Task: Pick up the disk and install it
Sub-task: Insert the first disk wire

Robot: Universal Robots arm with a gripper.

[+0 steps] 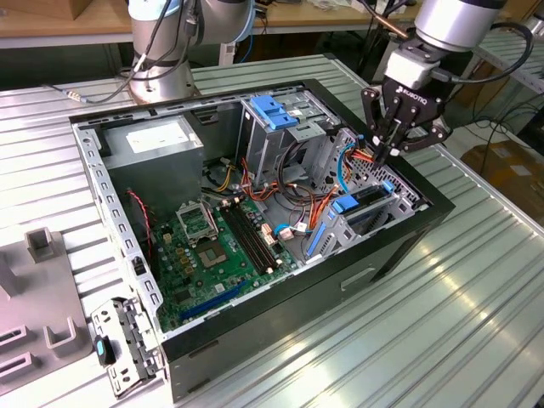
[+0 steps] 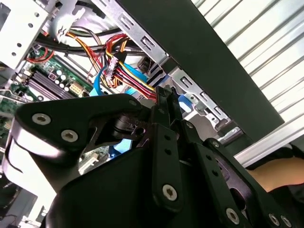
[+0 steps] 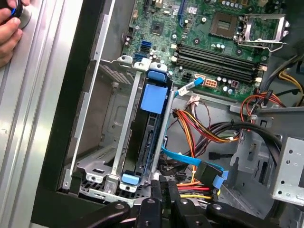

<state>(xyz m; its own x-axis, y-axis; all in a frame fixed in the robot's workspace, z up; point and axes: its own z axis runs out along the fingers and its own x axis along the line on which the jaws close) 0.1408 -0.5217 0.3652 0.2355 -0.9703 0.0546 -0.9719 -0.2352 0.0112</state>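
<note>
The disk [image 1: 371, 197] stands on edge inside the drive bay along the case wall on the exterior view's right, a dark slab with blue rails. In the first wrist view the disk [image 3: 150, 135] sits between the bay's metal rails, with a blue tab on its upper edge. My gripper [image 1: 384, 155] hangs just above the far end of that bay, beside a bundle of red, orange and yellow cables [image 2: 128, 76]. The fingers [image 3: 160, 190] are almost together, and the gripper [image 2: 165, 92] is nearly shut with something thin between them.
The open computer case [image 1: 280, 297] lies on a ribbed metal table [image 1: 459, 323]. Inside are a green motherboard [image 1: 212, 246], a grey power-supply box [image 1: 153, 140] and a metal cage with a blue handle [image 1: 274, 110]. A person's hand [image 3: 8, 28] rests on the table beside the case.
</note>
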